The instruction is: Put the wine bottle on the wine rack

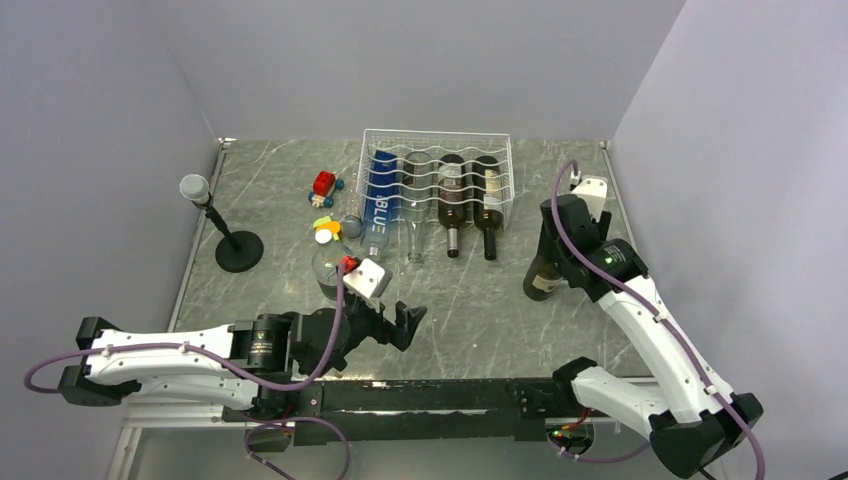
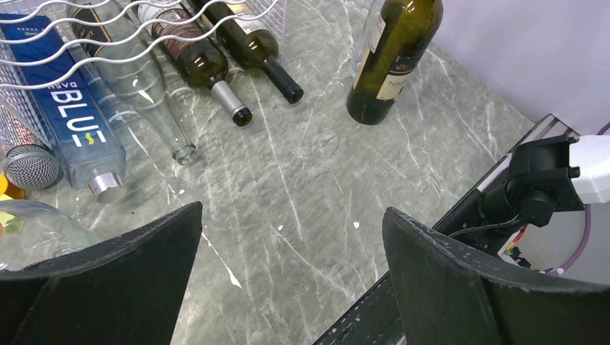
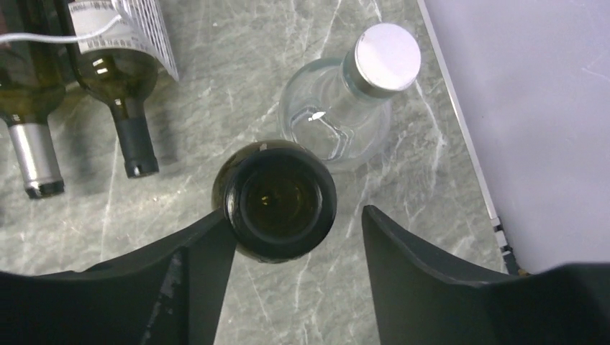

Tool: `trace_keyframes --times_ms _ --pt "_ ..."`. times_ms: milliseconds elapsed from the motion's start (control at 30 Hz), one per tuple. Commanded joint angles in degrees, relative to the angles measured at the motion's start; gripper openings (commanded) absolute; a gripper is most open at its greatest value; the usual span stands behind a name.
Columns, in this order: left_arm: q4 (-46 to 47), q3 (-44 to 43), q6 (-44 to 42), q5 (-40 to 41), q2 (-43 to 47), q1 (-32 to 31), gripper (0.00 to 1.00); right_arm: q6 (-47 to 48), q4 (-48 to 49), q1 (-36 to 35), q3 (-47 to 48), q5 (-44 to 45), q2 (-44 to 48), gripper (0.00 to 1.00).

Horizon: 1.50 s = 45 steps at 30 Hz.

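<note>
A dark green wine bottle [image 1: 543,281] [image 2: 392,61] stands upright on the marble table, right of the wine rack. From the right wrist view I look straight down on its open mouth [image 3: 279,198]. My right gripper [image 1: 570,240] [image 3: 295,215] hangs over the neck with its jaws apart: the left finger touches the rim, and the right finger stands clear of it. The white wire wine rack [image 1: 437,150] [image 2: 43,65] at the back holds a blue bottle, a clear bottle and two dark wine bottles. My left gripper [image 1: 398,325] [image 2: 293,210] is open and empty above the table's front.
A clear glass bottle with a silver cap [image 3: 338,108] stands just beyond the wine bottle, by the right wall. A microphone on a round black stand [image 1: 237,250] is at the left. Small toys [image 1: 323,184] and a clear glass vessel [image 1: 328,265] lie left of the rack.
</note>
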<state>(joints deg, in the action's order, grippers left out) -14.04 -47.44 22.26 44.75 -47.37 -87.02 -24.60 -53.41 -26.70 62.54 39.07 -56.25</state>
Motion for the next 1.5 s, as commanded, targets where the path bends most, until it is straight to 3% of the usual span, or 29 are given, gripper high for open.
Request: trace_keyframes --times_ms 0,167,233,367,533,933,1267,1467 --pt "2.0 0.1 2.3 -1.3 1.0 -0.1 0.99 2.8 8.0 2.5 -0.6 -1.9 0.9 0.64" --pt "3.6 2.4 3.3 -1.7 3.6 -0.2 0.99 3.6 9.9 3.6 -1.2 -2.6 1.4 0.55" --pt "3.8 3.1 3.5 -1.9 4.2 -0.1 0.99 4.0 10.1 3.7 -1.3 -3.1 1.7 0.42" --pt "3.6 3.2 3.7 -1.8 4.4 -0.1 0.99 5.7 10.1 3.8 -1.2 -3.5 2.1 0.00" --pt "3.9 3.1 3.7 -2.1 2.5 -0.1 0.99 8.7 10.6 3.7 -0.3 -9.7 4.1 0.00" --pt "8.3 3.9 4.3 -5.4 -2.6 0.0 0.99 7.0 9.2 3.7 6.4 -41.2 11.2 0.00" --pt "21.9 8.5 2.5 -12.1 -8.6 0.1 0.99 1.4 12.9 3.5 6.2 -61.6 12.4 0.00" --pt "31.4 12.1 0.5 -17.3 -14.9 0.8 0.99 -1.1 14.2 3.0 3.1 -66.5 13.1 0.00"
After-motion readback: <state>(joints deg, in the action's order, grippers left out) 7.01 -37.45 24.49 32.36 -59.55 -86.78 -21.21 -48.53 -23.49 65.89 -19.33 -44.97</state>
